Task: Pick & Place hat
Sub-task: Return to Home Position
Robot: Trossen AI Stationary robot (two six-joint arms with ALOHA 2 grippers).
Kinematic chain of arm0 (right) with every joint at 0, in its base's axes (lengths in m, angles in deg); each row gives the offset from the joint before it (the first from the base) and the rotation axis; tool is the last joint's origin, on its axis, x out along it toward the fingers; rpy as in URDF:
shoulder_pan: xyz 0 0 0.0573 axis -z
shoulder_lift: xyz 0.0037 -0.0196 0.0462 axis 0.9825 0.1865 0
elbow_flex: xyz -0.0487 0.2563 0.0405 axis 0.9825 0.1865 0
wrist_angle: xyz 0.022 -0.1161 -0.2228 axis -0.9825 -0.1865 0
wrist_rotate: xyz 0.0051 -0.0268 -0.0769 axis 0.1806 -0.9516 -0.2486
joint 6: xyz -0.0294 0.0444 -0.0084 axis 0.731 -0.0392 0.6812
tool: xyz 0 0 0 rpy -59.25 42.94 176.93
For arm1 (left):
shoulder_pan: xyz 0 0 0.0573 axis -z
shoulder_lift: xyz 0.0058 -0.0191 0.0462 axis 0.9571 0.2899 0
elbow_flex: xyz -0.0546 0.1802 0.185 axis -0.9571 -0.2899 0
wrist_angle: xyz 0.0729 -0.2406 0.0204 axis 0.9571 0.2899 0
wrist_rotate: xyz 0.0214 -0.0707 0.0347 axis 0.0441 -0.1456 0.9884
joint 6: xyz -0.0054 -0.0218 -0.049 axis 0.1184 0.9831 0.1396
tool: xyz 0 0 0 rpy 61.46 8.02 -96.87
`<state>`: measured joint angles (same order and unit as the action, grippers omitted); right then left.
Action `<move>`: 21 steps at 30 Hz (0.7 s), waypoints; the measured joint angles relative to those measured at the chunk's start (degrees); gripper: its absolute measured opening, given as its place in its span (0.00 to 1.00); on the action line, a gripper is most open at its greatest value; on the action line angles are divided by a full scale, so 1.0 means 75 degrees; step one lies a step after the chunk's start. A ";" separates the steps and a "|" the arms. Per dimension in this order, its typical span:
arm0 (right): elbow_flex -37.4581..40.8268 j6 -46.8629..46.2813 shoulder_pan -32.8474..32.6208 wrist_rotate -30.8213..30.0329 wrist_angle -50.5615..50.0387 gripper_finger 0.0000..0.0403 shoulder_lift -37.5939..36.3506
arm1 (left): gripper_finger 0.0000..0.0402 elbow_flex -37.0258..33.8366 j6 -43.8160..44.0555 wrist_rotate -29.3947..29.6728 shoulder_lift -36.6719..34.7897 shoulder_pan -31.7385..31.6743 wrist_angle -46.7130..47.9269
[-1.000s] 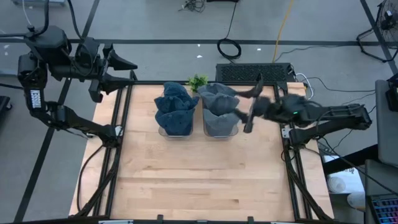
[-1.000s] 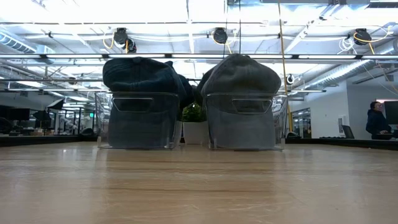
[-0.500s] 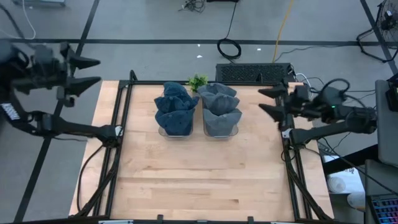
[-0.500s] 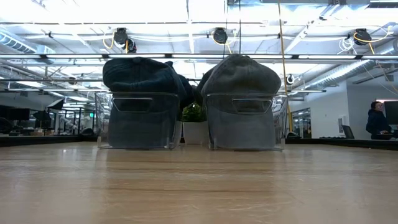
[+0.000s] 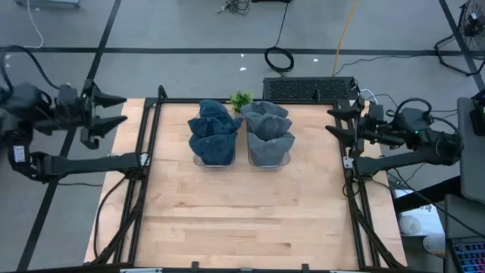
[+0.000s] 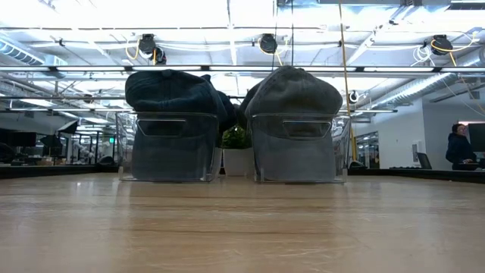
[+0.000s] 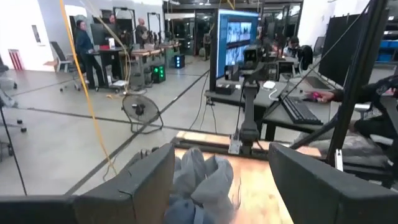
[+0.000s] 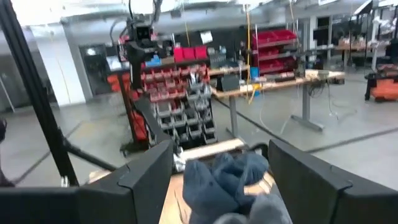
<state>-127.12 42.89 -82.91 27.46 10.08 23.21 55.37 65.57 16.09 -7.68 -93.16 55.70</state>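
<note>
While both arms hang at the sides of the desk [image 5: 242, 220], I see the left tool [image 5: 120, 110] and the right tool [image 5: 331, 121] with fingers spread apart, holding nothing. The gray caps [image 5: 267, 127] are piled in the clear bin [image 6: 295, 148] nearer the right tool, well apart from it. Blue caps [image 5: 214, 129] fill the neighbouring bin [image 6: 167, 148].

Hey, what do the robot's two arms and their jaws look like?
The left arm and the right arm are both dark, slim, jointed tubes. Each ends in two tapered, pointed black jaws. The left arm carries a white label.
</note>
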 joint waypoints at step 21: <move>0.2951 -0.0087 0.0000 -0.0172 0.2039 0.63 -0.1333 | 0.67 -0.4673 0.0552 0.0264 -0.3734 0.0000 -0.1810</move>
<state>-104.98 42.24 -82.91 26.17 25.37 13.21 20.32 69.71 18.07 -35.68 -93.16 42.12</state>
